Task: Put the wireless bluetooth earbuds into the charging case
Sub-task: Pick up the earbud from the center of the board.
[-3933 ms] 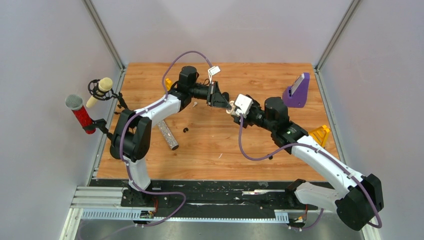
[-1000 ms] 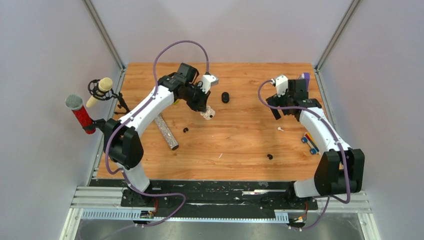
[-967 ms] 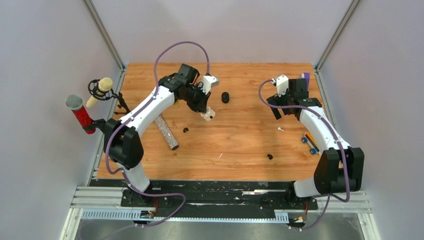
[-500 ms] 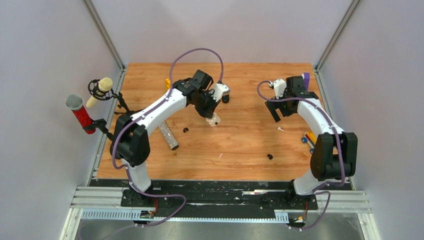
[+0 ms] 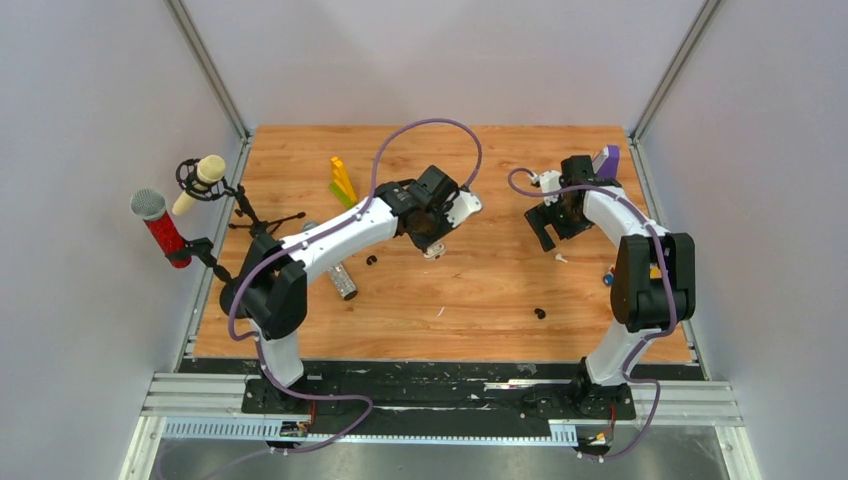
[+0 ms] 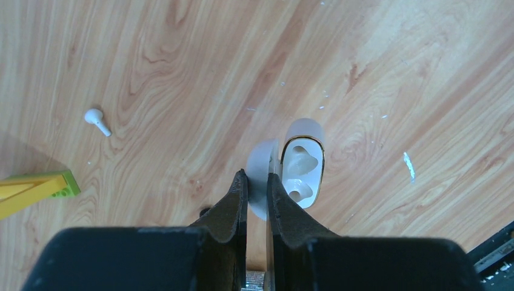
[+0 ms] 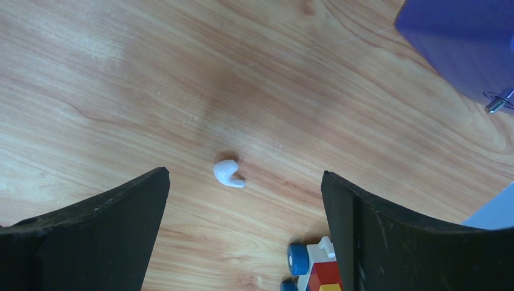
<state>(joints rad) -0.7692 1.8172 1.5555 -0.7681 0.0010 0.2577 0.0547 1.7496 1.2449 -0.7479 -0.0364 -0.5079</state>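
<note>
Nearer the arm bases than the charging case (image 6: 303, 163), and to its right, a black earbud (image 5: 541, 313) lies on the desk (image 5: 480, 290). The left hand (image 6: 257, 179), pinched tight, holds the open case by its lid; another black earbud (image 5: 372, 261) sits to its left. Well right of the case, a white earbud (image 7: 228, 174) lies under the wide-spread, empty right hand (image 7: 243, 177).

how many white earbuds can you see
2: one white earbud mid-frame in the right wrist view, another white earbud near the green block. Others may be hidden.
</note>
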